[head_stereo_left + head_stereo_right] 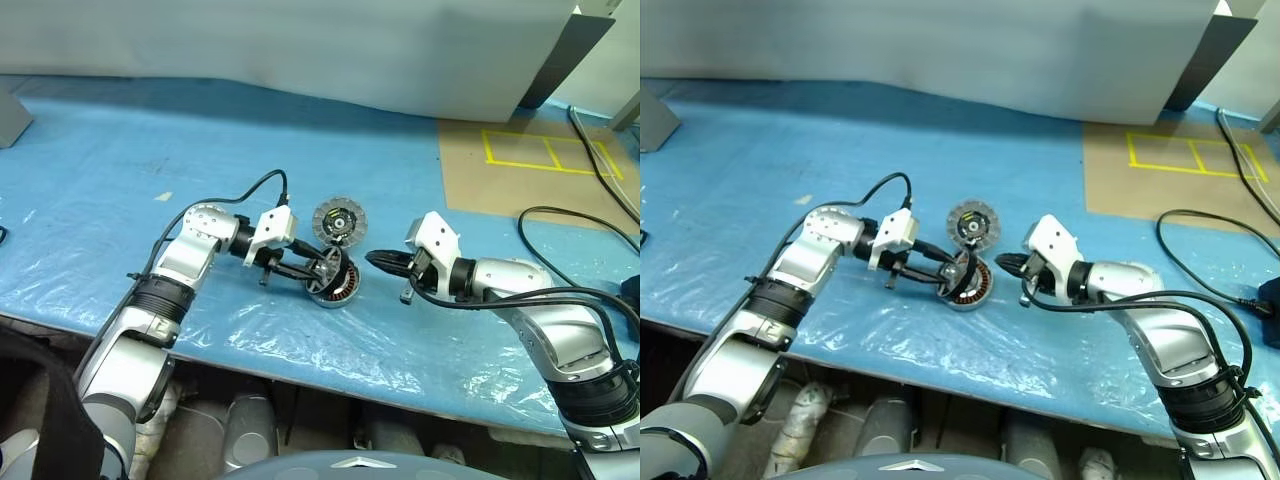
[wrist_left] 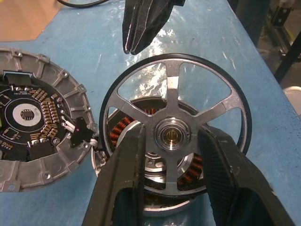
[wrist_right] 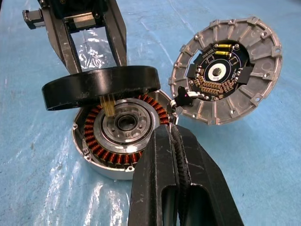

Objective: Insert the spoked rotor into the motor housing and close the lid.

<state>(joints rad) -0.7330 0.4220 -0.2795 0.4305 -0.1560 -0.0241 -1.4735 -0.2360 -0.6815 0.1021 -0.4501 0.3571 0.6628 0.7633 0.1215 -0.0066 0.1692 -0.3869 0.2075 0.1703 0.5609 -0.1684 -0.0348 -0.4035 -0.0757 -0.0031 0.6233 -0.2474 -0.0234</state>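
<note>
Blue table cover under everything; lid lies circuit-side up, touching the motor housing; left gripper pinches the spoked rotor tilted over it; right gripper pressed together alongside; no legible writing

Silver arms, black cables, white wrists, 2-fingered black tools.

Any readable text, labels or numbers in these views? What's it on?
No text can be read.
Lid: the circuit board on its inner face carries tiny markings, too small to read.
Spoked rotor and motor housing: no markings seen.
Yellow tape outline on the brown board: lines, no words.
</note>
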